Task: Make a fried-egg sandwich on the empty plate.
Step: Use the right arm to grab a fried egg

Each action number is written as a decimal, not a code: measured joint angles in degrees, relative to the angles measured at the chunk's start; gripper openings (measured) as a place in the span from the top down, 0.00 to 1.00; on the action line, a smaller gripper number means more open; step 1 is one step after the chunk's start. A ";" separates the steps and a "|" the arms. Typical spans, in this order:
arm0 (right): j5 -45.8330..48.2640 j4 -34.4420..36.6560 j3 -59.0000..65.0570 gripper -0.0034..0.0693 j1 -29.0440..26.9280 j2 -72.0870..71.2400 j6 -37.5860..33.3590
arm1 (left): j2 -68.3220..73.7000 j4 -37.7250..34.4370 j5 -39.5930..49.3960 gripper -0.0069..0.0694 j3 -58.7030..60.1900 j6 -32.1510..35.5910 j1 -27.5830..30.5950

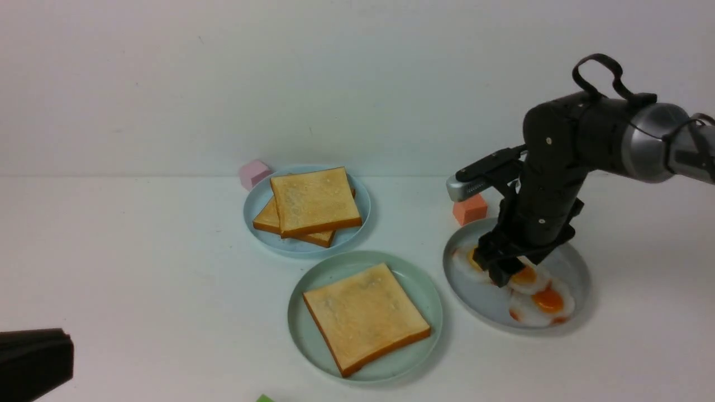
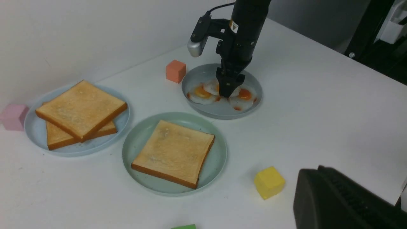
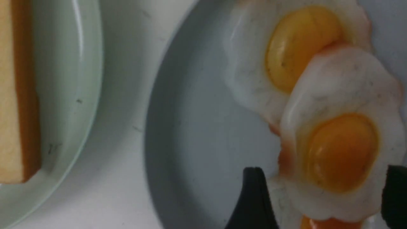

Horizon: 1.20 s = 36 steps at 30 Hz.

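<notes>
One golden toast slice (image 1: 366, 315) lies flat on the mint-green plate (image 1: 313, 285) in the middle. Two more toast slices (image 1: 314, 201) are stacked on the light-blue plate (image 1: 254, 204) behind it. Three fried eggs overlap on the grey plate (image 1: 575, 262) at the right. My right gripper (image 1: 500, 273) points down into that plate and is open. In the right wrist view its black fingers (image 3: 254, 200) stand on either side of one egg (image 3: 340, 149), which lies on the plate. My left gripper (image 1: 61, 357) is at the near left, shut and empty.
An orange cube (image 1: 469, 209) sits just behind the grey plate and a pink cube (image 1: 254, 173) behind the blue plate. A yellow cube (image 2: 268, 182) lies near my left gripper (image 2: 305, 181), and a green cube (image 1: 265, 398) shows at the table's front edge.
</notes>
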 joint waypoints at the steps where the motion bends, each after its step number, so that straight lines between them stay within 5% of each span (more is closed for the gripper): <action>1: -0.79 0.81 -0.34 0.24 -0.80 1.30 -1.28 | 0.00 0.04 0.00 0.93 0.07 0.00 0.00; 23: -1.40 5.05 -1.56 0.34 -3.53 3.47 -8.38 | 0.00 -0.87 0.49 0.93 0.07 0.00 0.00; 33: 7.32 6.15 -0.70 0.34 -2.54 -4.19 -4.27 | 0.00 -0.92 1.85 0.93 0.07 0.00 0.00; 36: 8.50 6.15 -0.70 0.34 2.83 -8.51 -1.18 | 0.00 -0.92 1.85 0.93 0.11 0.00 0.00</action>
